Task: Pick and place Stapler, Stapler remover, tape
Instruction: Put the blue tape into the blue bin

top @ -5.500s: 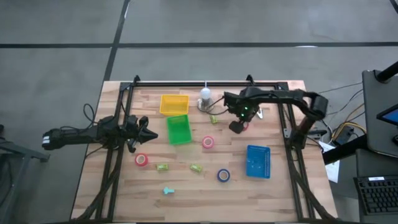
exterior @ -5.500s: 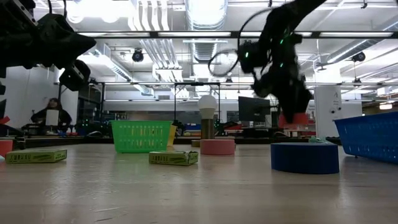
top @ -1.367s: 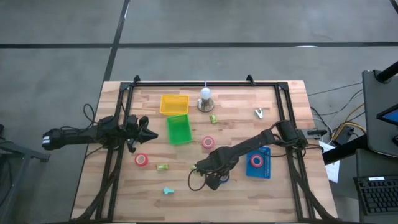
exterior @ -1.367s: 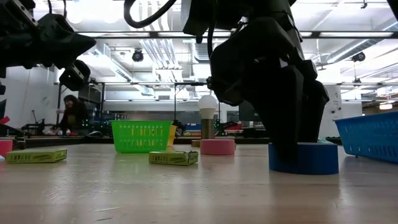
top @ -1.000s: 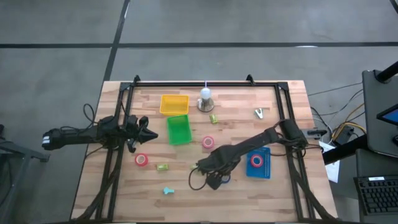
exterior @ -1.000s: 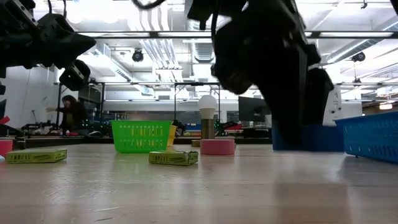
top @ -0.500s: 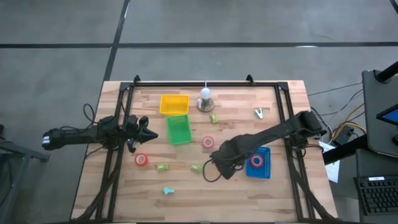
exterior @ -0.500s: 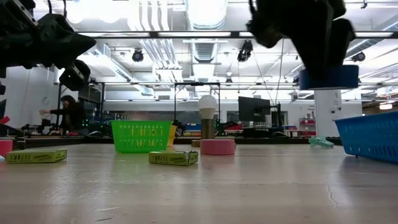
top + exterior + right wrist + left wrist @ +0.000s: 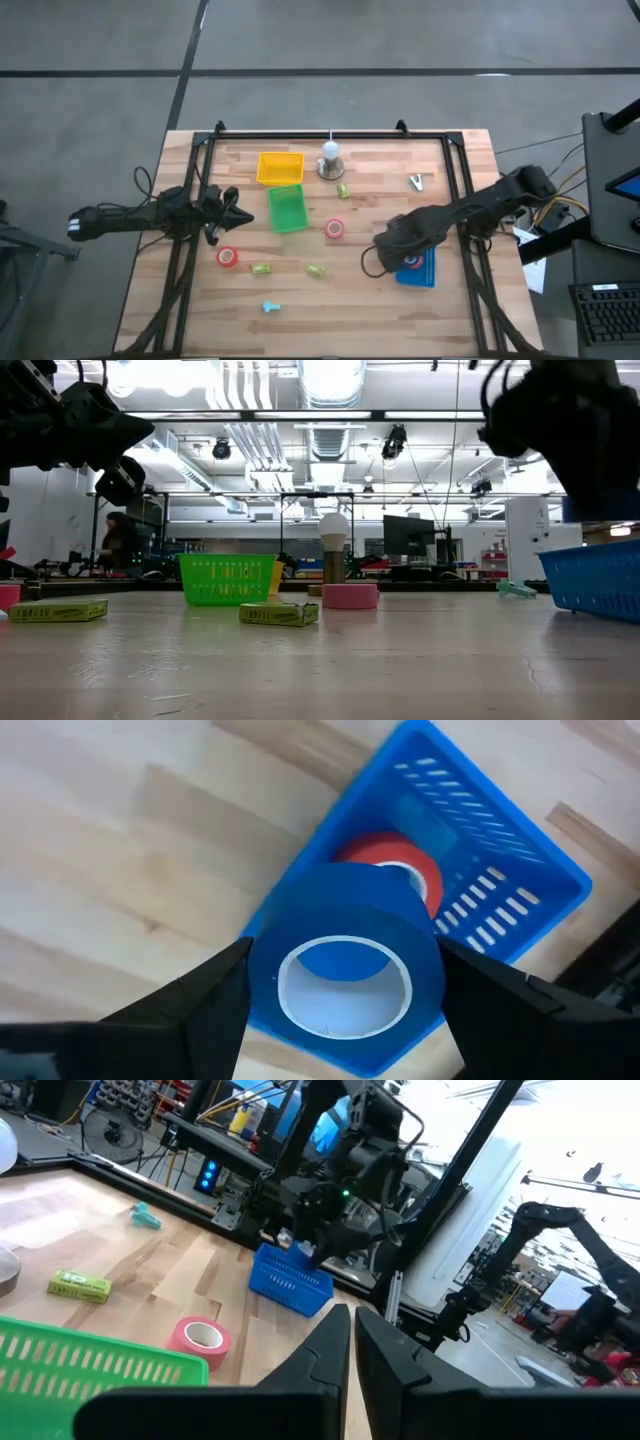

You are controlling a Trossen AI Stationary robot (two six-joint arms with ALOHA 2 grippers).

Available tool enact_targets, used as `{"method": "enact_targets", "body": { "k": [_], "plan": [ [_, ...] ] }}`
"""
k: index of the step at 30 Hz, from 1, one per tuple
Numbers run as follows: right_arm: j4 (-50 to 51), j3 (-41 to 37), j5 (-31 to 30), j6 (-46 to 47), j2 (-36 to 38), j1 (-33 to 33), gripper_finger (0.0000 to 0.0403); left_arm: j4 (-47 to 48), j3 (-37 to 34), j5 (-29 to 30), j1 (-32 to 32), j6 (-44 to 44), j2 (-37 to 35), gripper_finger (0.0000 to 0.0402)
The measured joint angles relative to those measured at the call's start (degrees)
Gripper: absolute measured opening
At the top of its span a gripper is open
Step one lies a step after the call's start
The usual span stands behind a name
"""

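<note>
My right gripper (image 9: 398,248) hovers over the blue tray (image 9: 422,270), shut on the blue tape roll (image 9: 345,960). One red tape roll (image 9: 400,868) lies inside that tray. Two more red rolls rest flat on the table (image 9: 228,257) (image 9: 334,229). A teal staple remover (image 9: 270,307) lies near the near edge and a pale one (image 9: 416,182) toward the far right. My left gripper (image 9: 232,212) waits shut at the table's left, beside the green tray (image 9: 288,208). My right gripper pinches the blue tape roll by its outer wall (image 9: 262,955), one finger (image 9: 200,1000) on each of two opposite sides. The fingers come from above, pointing down. The roll is lifted clear and lies level over the blue tray, its centre hole facing the wrist camera.
A yellow tray (image 9: 280,167) and a lamp-like bulb on a base (image 9: 330,160) stand near the far edge. Small green boxes lie on the table (image 9: 261,269) (image 9: 316,271) (image 9: 343,190). Black frame rails run along the table's left and right sides.
My right gripper has lifted the blue tape roll off the table near the middle of the near side and carried it up and toward the table's right. It now hangs over the blue tray. The spot where the roll lay is bare.
</note>
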State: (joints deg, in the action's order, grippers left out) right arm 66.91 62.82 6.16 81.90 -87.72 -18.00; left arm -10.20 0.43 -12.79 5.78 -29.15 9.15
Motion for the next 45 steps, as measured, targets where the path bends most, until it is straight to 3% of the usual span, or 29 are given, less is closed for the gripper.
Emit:
{"method": "enact_targets", "body": {
  "k": [12, 39, 45],
  "plan": [
    [-7.2, -9.7, 2.9, 1.7, 1.3, 0.0, 0.0287, 0.0, 0.0, 0.0, 0.0, 0.0, 0.0, 0.0023],
    [-9.9, -10.9, 1.1, 1.0, 1.0, 0.0, 0.0331, 0.0, 0.0, 0.0, 0.0, 0.0, 0.0, 0.0023],
    [-10.6, -10.9, 1.2, 1.0, 1.0, 0.0, 0.0321, 0.0, 0.0, 0.0, 0.0, 0.0, 0.0, 0.0023]
  ]
}}
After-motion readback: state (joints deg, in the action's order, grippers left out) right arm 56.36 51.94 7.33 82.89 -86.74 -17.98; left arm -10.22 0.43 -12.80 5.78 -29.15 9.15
